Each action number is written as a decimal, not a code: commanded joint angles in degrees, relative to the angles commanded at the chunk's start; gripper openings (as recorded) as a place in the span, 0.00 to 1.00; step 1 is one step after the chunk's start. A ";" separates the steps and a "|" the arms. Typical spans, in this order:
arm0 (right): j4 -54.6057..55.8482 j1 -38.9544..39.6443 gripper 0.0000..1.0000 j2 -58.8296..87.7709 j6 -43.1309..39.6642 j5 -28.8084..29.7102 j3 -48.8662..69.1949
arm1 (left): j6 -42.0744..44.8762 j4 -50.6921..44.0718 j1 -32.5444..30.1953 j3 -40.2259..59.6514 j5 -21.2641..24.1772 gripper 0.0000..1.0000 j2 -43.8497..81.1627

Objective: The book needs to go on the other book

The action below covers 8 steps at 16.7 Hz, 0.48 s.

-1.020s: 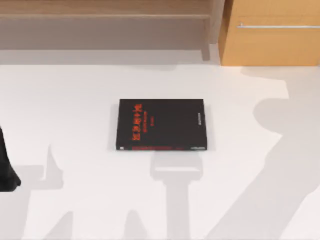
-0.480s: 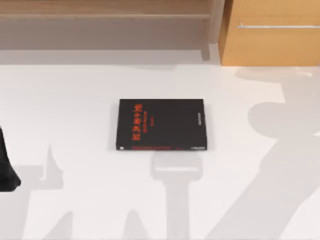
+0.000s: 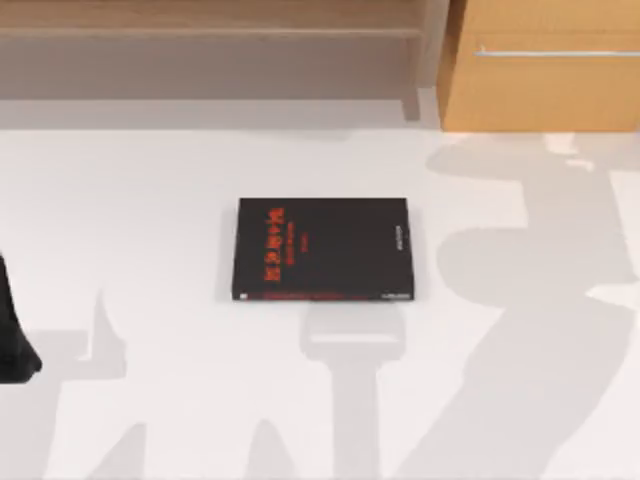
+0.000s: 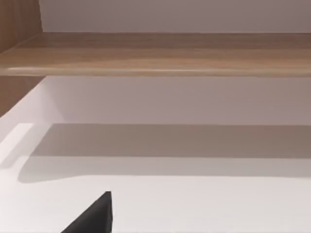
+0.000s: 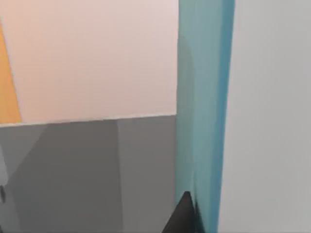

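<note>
The other book (image 3: 322,249), black with red lettering, lies flat in the middle of the white table. In the right wrist view the book (image 5: 204,121) appears as a teal cover seen close up and edge-on, lifted off the table. A dark fingertip (image 5: 183,216) of my right gripper presses against it. The right arm's broad shadow (image 3: 540,260) falls on the table just right of the black book. My left arm (image 3: 12,340) stays parked at the table's left edge, and one of its dark fingertips (image 4: 92,218) shows in the left wrist view.
A wooden shelf (image 3: 210,30) runs along the back of the table. An orange-brown cabinet (image 3: 545,65) with a metal handle stands at the back right. White tabletop surrounds the black book on all sides.
The right arm's shadow has slid left and grown, and now reaches close to the black book's right side. The black book and the left arm have not moved.
</note>
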 joint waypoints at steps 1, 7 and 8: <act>-1.26 0.47 0.00 -2.56 1.70 1.82 -1.20 | 0.00 0.00 0.00 0.00 0.00 1.00 0.00; -11.74 6.66 0.00 -21.02 18.03 17.12 -10.98 | 0.00 0.00 0.00 0.00 0.00 1.00 0.00; -13.69 8.31 0.00 -24.00 21.56 20.04 -12.75 | 0.00 0.00 0.00 0.00 0.00 1.00 0.00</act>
